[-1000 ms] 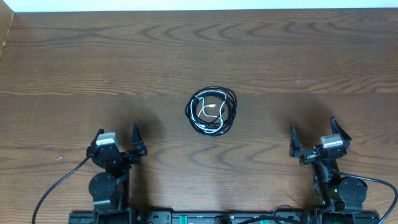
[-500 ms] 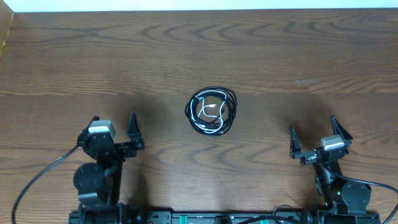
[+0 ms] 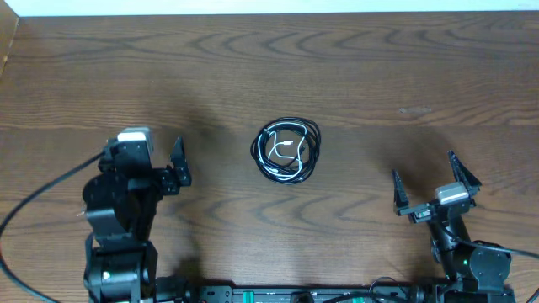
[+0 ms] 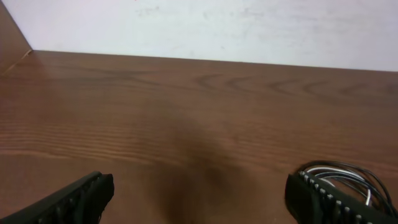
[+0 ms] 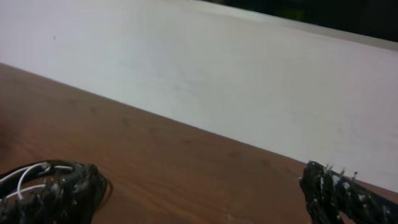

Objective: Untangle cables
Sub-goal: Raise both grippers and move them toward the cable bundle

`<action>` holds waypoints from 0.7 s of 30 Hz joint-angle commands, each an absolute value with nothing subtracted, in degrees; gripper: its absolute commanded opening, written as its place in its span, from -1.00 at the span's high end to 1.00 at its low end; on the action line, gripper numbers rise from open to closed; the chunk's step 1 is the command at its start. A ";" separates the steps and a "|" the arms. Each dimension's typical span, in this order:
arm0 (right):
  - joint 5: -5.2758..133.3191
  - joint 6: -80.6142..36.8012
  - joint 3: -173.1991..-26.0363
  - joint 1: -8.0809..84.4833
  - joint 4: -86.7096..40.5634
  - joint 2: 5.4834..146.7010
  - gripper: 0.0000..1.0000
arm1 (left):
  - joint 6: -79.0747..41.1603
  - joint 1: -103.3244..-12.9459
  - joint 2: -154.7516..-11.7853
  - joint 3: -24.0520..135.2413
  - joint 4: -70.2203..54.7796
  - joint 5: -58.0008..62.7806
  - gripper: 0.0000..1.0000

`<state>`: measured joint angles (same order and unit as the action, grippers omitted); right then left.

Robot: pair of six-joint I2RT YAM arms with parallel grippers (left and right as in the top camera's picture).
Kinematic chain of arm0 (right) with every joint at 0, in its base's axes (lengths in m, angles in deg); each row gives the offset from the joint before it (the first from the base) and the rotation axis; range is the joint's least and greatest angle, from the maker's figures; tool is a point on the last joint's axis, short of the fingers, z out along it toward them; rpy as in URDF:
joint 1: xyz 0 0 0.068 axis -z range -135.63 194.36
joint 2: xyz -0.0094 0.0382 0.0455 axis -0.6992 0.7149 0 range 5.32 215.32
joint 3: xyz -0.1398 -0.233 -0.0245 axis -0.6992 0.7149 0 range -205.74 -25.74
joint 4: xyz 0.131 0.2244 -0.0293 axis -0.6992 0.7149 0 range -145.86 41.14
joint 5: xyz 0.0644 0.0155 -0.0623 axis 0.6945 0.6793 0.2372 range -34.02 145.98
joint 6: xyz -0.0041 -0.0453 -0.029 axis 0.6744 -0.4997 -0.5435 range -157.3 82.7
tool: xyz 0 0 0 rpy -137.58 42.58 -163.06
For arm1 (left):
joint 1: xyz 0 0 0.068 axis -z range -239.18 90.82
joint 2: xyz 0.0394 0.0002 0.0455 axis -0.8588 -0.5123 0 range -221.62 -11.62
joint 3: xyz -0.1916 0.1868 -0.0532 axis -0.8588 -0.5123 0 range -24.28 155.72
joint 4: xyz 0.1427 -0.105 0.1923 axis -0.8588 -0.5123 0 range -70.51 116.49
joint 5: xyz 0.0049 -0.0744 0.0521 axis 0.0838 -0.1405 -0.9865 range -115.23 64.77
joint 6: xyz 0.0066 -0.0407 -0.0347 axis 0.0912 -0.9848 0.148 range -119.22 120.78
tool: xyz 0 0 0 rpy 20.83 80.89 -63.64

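Lying coiled mid dark wooden desk [image 3: 404,67]: thin black cord [image 3: 256,151] ringing shorter thin white cord [image 3: 290,150]. Hanging either side of coil, well apart: left jaws and right jaws, released wide, grasping nothing.

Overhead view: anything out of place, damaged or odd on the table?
Nothing beyond the expected tangle: the black cable lies coiled at the middle of the table, with the white cable bunched inside its loops. No damage visible. Left gripper and right gripper are open, clear of it.
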<state>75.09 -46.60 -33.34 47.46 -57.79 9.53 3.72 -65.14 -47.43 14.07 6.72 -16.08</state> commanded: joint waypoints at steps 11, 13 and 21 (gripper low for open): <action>83.59 -50.58 -50.36 47.72 -56.77 33.46 -0.98 | 4.64 -65.34 -59.76 26.50 -1.68 -10.61 -0.89; 85.76 -51.28 -54.14 47.72 -54.41 38.31 -0.99 | 4.64 -65.34 -61.84 29.13 -4.54 -10.61 -0.89; 92.73 -53.29 -72.88 47.72 -37.92 58.18 -0.97 | 4.64 -65.32 -71.45 41.52 -16.50 -10.59 -0.89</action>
